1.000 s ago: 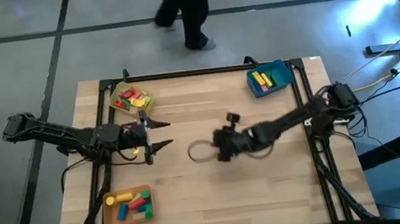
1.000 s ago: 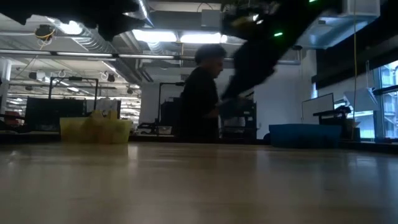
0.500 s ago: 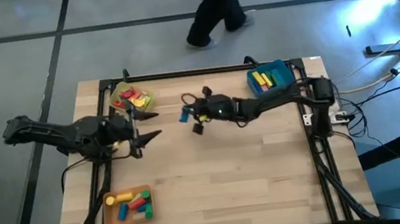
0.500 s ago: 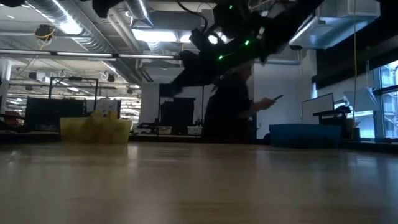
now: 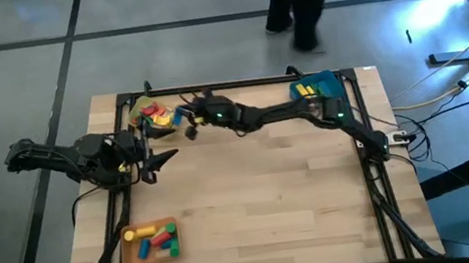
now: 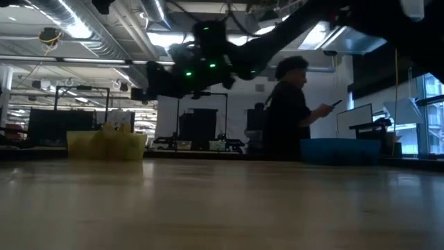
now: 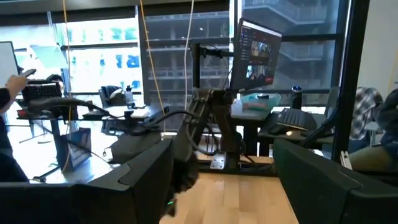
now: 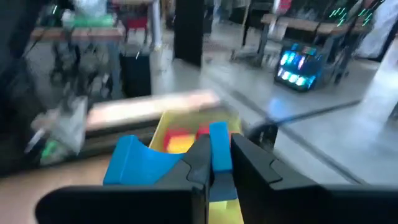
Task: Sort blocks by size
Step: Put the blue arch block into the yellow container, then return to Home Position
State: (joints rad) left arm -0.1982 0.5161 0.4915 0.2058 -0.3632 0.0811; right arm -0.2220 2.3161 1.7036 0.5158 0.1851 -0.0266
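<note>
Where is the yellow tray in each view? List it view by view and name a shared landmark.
High view: the yellow tray sits at the table's far-left corner, holding red and yellow blocks.
Low view: the tray stands at the left, on the table's far edge.
Left wrist view: not in it.
Right wrist view: the tray lies beyond the blue block pinched by the right gripper.
Shared landmark: the right gripper, next to the tray.
</note>
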